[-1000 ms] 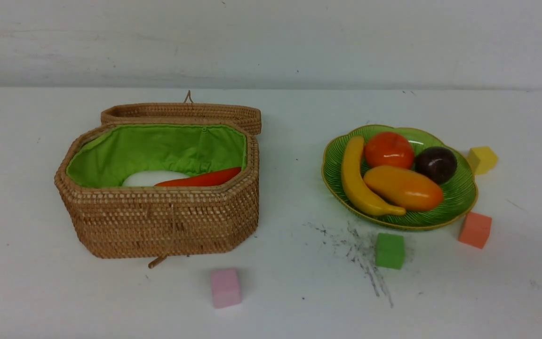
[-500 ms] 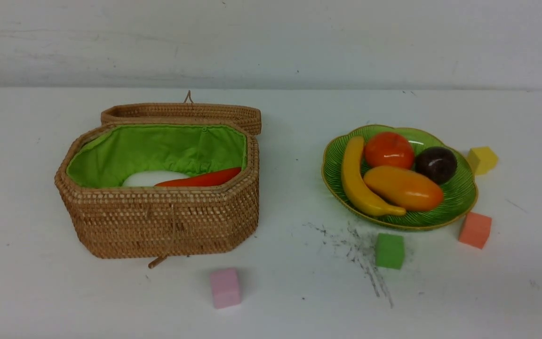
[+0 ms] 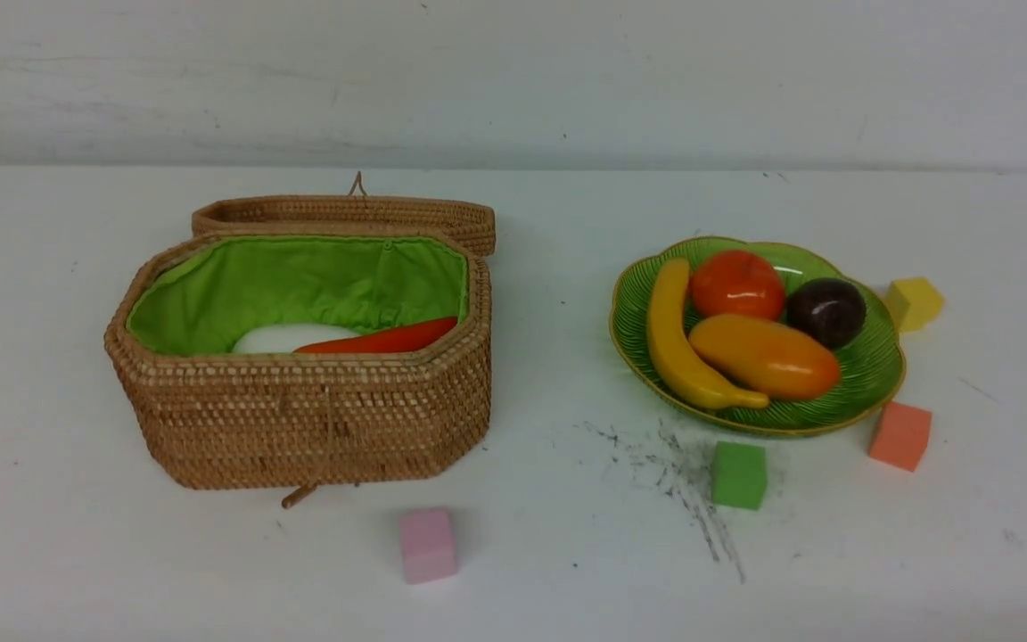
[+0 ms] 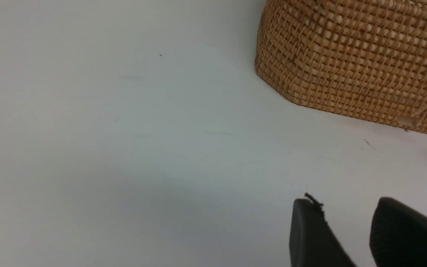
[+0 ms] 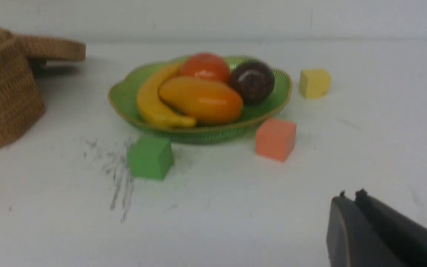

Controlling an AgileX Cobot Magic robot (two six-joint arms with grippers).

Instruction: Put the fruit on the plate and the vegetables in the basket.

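Fruit — banana [image 3: 676, 343], mango [image 3: 764, 356], persimmon [image 3: 736, 283], mangosteen [image 3: 825, 311] — on the plate [image 3: 870, 366]; radish [image 3: 277, 338] and carrot [image 3: 384, 340] in the basket [image 3: 299, 419]; left fingers [image 4: 311, 233] parted, empty; right fingers [image 5: 347, 222] closed, empty.

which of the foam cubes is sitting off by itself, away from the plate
The pink cube, alone in front of the basket. The green cube, orange cube and yellow cube all sit close around the plate.
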